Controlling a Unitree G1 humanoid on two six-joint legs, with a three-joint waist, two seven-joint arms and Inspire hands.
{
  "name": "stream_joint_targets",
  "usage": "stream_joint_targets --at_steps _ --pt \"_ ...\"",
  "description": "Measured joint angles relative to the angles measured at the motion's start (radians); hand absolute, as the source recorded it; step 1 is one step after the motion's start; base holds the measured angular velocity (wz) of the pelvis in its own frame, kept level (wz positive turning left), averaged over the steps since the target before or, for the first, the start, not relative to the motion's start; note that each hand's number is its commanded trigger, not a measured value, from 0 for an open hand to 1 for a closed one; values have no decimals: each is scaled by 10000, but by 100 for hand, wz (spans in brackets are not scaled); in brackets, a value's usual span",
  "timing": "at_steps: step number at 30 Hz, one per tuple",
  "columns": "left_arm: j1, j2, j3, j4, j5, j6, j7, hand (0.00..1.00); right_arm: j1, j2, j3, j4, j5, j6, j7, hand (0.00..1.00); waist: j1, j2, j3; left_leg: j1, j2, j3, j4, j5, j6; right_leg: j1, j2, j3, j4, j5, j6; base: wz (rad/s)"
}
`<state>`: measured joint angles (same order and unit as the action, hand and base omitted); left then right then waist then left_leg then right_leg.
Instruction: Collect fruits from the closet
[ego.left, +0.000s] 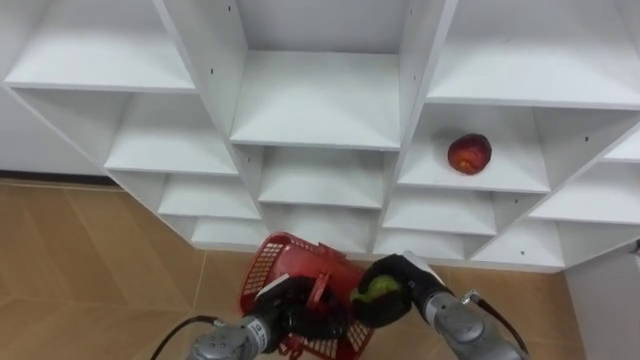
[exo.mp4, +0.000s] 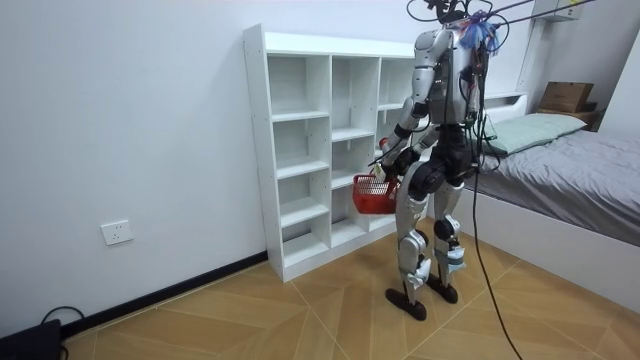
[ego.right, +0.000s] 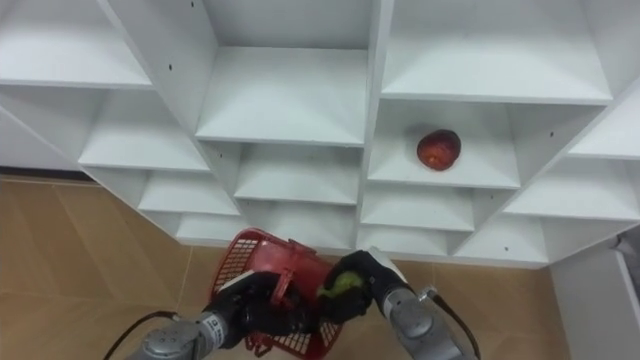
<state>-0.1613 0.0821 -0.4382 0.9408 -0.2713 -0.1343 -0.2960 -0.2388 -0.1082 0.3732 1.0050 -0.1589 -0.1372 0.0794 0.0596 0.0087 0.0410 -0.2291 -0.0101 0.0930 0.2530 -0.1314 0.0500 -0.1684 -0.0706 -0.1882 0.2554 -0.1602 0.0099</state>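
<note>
Apple (ego.left: 469, 154) on shelf (ego.left: 437, 179); left robot hand (ego.left: 288, 310) grips basket (ego.left: 274, 262), right robot hand (ego.left: 408, 282) clasps fruit (ego.left: 380, 290).

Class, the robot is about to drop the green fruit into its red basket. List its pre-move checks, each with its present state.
1. Green fruit gripped by the right robot hand: ok.
2. Red basket held by the left robot hand: ok.
3. Fruit over the basket's opening: cannot tell; it shows at the right rim.
4. Room inside the basket: cannot tell; the hands hide much of it.
5. Shelves emptied of fruit: not ok; a red apple lies on a shelf.
</note>
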Motion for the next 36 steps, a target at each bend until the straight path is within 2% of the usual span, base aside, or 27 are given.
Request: stream_joint_targets --at_steps 13,22,26,36 --pt "-81 -5 0 0 -11 -72 -2 100 -37 12 15 7 16 -1 70 0 -19 -22 -8 -41 0 17 13 1 1 -60 -2 15 18 0 0 0" --pt "-96 -29 -2 3 -23 -68 5 100 -36 27 385 19 29 0 123 0 -25 -46 -33 -29 6 20 60 2 2 -40 2 76 48 4 -3 0" --pt "-101 -123 -6 1 -21 -68 -43 100 -46 72 361 17 20 -11 233 0 -41 -27 -45 -34 14 26 77 2 2 -40 5 26 67 7 -7 0" --pt "-97 -136 0 30 -19 -64 -293 100 -47 71 352 57 14 -20 252 0 -69 -14 -51 -36 26 27 69 2 1 -24 13 0 38 8 -9 0"
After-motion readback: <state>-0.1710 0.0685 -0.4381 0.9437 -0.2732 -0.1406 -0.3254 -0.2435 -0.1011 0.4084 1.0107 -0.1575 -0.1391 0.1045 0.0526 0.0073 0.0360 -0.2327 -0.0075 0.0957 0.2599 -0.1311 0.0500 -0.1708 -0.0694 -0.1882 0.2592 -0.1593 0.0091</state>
